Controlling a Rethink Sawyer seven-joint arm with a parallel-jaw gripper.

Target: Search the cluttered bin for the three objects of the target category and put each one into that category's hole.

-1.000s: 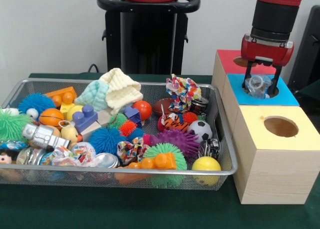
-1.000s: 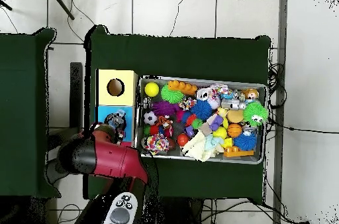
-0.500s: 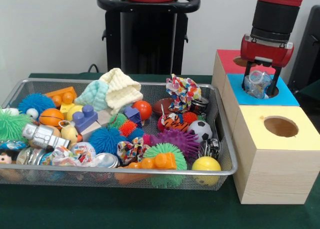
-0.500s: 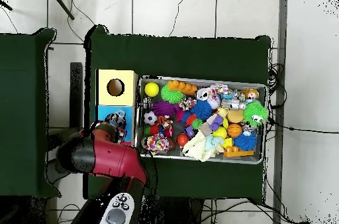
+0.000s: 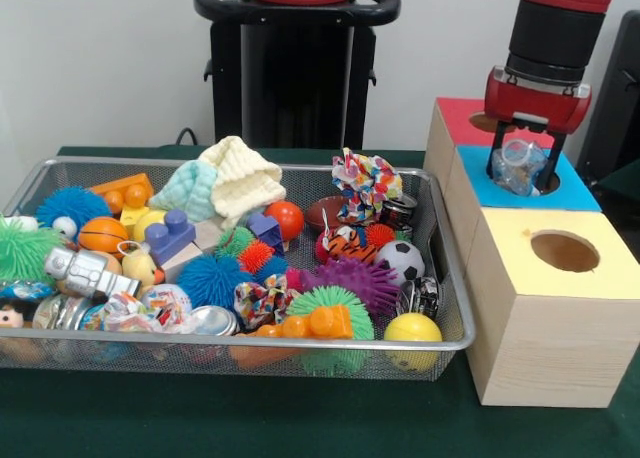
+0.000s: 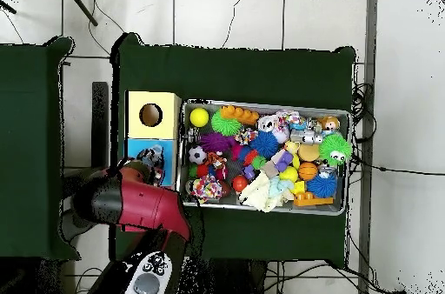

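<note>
The cluttered bin (image 5: pixel 440 240), a wide silver wire-mesh basket, is full of toys: spiky balls, blocks, cloths, small balls and cans. It also shows in the overhead view (image 6: pixel 261 104). Three wooden boxes stand beside it, topped red (image 5: pixel 458 121), blue (image 5: pixel 575 193) and yellow (image 5: pixel 520 240), each with a round hole. My gripper (image 5: pixel 521 170) hangs over the blue box's hole, shut on a crumpled clear plastic thing (image 5: pixel 516 164). In the overhead view the gripper (image 6: pixel 153 158) sits over the blue box (image 6: pixel 139 145).
The robot's black pedestal (image 5: pixel 296 68) stands behind the bin. The yellow box (image 6: pixel 152 115) is nearest the front camera. Dark green cloth (image 5: pixel 250 418) covers the table. Cables lie on the floor around the table (image 6: pixel 365 116).
My gripper has shifted slightly over the blue box's hole, with the clear plastic thing still between its fingers. The toys in the bin have not moved.
</note>
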